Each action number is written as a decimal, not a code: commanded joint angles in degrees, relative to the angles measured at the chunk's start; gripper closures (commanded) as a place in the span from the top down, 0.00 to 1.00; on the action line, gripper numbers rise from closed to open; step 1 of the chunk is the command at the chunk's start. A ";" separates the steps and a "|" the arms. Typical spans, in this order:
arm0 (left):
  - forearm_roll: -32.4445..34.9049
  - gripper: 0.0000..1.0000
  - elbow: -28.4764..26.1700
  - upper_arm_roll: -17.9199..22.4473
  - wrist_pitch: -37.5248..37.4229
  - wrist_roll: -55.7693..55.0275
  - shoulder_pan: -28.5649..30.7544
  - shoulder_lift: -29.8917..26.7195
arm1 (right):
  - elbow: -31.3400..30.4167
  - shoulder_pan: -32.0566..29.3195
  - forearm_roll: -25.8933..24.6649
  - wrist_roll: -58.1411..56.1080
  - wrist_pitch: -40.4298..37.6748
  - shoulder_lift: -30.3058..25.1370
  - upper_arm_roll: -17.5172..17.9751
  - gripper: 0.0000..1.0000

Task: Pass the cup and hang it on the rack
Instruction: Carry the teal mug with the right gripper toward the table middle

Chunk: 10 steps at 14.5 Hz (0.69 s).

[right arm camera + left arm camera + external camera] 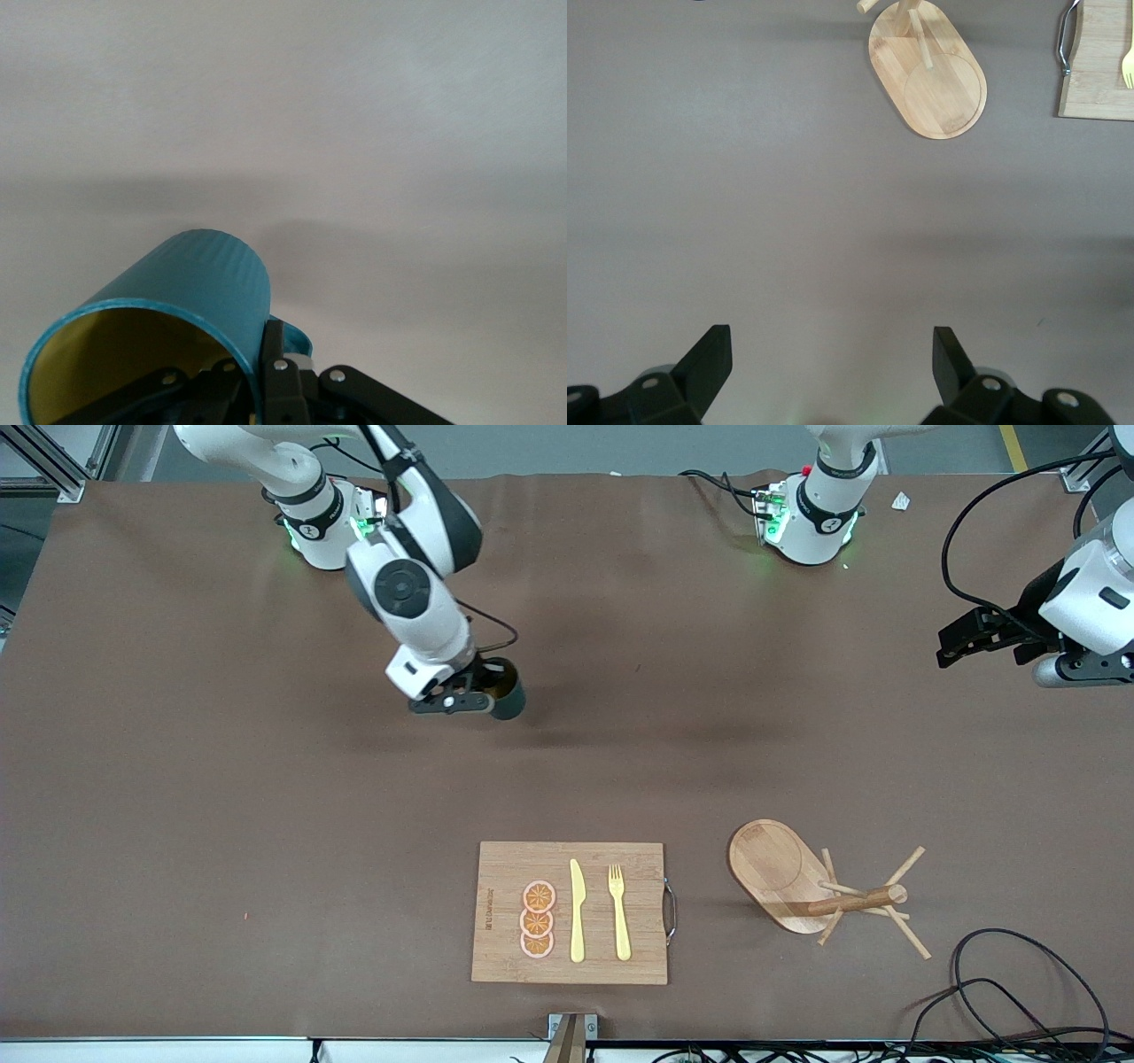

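The cup (509,698), dark teal with a yellow inside, hangs tilted in my right gripper (483,691) above the brown table, in the part near the right arm's base. In the right wrist view the gripper (252,367) is shut on the cup's (204,274) wall beside its small handle, with one finger inside and one outside. The rack (780,877), a light wooden mug tree on an oval base, stands near the front edge toward the left arm's end. It also shows in the left wrist view (939,80). My left gripper (946,648) is open and empty (833,341), high over that end of the table.
A bamboo cutting board (505,957) lies near the front edge beside the rack. It carries three orange slices (537,919), a yellow knife (577,912) and a yellow fork (619,912). Black cables (1019,992) lie at the front corner by the rack.
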 commanded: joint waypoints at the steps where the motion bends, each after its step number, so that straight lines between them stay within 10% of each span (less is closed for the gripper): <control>1: 0.96 1.00 -0.53 -0.13 0.45 -0.40 0.26 -0.79 | 6.53 4.12 0.82 7.22 0.98 7.21 -0.82 0.00; 8: 0.96 1.00 -0.36 -0.40 0.19 -0.75 -0.01 -0.53 | 15.52 9.14 -2.08 14.89 1.06 17.60 -1.17 0.02; 10: 0.96 1.00 -0.01 -0.40 0.27 -2.06 -0.27 -0.18 | 15.52 9.15 -2.43 14.89 1.06 18.13 -1.17 0.20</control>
